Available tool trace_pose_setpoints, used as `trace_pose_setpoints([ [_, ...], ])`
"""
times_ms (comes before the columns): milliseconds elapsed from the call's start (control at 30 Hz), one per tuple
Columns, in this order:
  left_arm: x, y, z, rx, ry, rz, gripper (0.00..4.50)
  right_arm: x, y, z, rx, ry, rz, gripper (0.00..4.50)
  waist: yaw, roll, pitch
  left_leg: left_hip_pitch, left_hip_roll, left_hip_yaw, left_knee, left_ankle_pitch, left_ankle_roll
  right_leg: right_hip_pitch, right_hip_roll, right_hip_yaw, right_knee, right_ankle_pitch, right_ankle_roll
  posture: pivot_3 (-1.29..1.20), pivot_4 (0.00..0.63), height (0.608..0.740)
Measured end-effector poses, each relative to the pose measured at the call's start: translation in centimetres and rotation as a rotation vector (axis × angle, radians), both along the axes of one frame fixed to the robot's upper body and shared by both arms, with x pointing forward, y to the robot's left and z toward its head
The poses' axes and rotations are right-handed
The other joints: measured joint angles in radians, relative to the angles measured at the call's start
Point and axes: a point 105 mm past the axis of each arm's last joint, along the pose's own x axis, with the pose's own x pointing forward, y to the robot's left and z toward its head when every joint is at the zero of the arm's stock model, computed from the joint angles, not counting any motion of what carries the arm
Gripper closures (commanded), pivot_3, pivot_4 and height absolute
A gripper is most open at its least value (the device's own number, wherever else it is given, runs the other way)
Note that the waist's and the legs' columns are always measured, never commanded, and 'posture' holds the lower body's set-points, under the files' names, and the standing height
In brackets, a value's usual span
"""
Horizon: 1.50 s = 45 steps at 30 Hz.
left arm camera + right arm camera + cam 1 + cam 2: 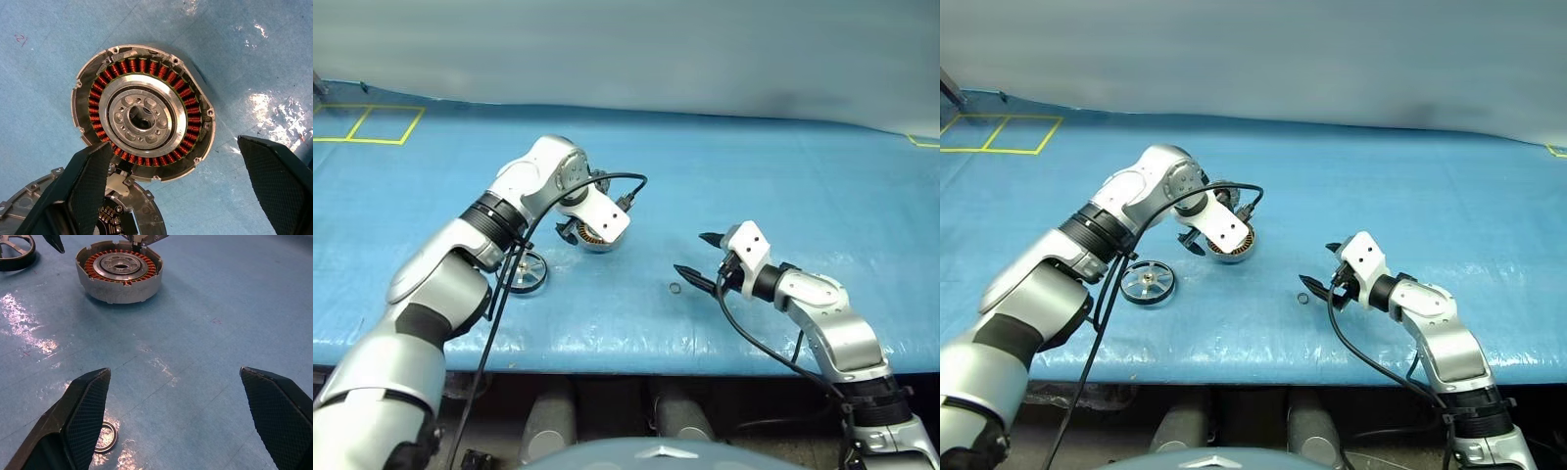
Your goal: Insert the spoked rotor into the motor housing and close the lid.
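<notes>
The motor housing (pixel 146 105) lies open on the blue mat, showing its copper-orange windings and a silver hub. Its lid (pixel 142 215) hangs off the rim, swung open and partly hidden behind one finger. My left gripper (pixel 171 144) hovers just above the housing, pointing down, open and holding nothing. The spoked rotor (pixel 1147 282) lies flat on the mat, left of the housing and nearer the front edge. My right gripper (pixel 174 372) stands open and empty low over the mat, to the right of the housing (pixel 120 276).
A tiny dark ring (pixel 1303 298) lies on the mat just in front of my right gripper's fingers. A black cable (pixel 509 294) loops from my left wrist down past the rotor. Yellow tape lines (pixel 372 122) mark the mat's far left corner.
</notes>
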Motion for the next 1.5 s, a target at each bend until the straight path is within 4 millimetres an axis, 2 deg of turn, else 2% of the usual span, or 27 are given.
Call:
trace_pose_setpoints([
  [300, -0.3, -0.2, -1.1, 0.013, 0.030, -0.014, 0.00, 0.1, 0.0, 0.0, 0.004, -0.007, -0.007, 0.04, 0.000, 0.000, 0.000, 0.000, 0.000, 0.000, 0.001, 0.000, 0.000, 0.000, 0.000, 0.000, 0.001, 0.000, 0.000, 0.00, 0.150, 0.740],
  [900, 0.2, 0.2, -3.2, 0.018, 0.071, 0.049, 0.00, 0.3, -0.1, 0.1, 0.006, -0.019, -0.033, 0.04, -0.001, 0.000, 0.000, 0.000, 0.000, 0.000, 0.006, 0.000, 0.000, 0.002, 0.000, 0.001, 0.002, 0.000, 0.000, 0.00, 0.150, 0.740],
  [1067, 0.4, 0.2, -3.2, 0.010, 0.063, 0.041, 1.61, 0.3, -0.1, 0.1, 0.005, -0.023, -0.040, 0.00, -0.003, 0.000, 0.000, 0.000, 0.000, 0.000, 0.007, 0.000, 0.000, 0.002, 0.000, 0.001, 0.002, 0.000, 0.000, 0.00, 0.150, 0.740],
  [1167, 0.6, 0.2, -3.2, 0.008, 0.044, 0.032, 1.61, 0.3, -0.1, 0.2, 0.005, -0.029, -0.039, 0.00, -0.006, 0.000, 0.000, 0.000, 0.000, 0.000, 0.007, 0.000, 0.000, 0.002, 0.000, 0.001, 0.002, 0.000, 0.000, 0.00, 0.150, 0.740],
  [1300, 0.6, 0.2, -3.2, 0.010, 0.045, 0.016, 2.34, 0.3, 0.0, 0.3, 0.008, -0.038, -0.038, 0.00, -0.007, 0.000, 0.000, 0.000, 0.000, 0.000, 0.007, 0.000, 0.000, 0.002, 0.000, 0.001, 0.002, 0.000, 0.000, 0.00, 0.150, 0.740],
  [1500, 0.7, 0.2, -3.3, 0.004, 0.029, -0.032, 2.34, 0.4, 0.1, 0.3, 0.012, -0.046, -0.042, 0.00, -0.005, 0.000, 0.000, 0.000, 0.000, 0.000, 0.008, 0.000, 0.000, 0.002, 0.000, 0.001, 0.002, 0.000, 0.000, 0.00, 0.150, 0.740],
])
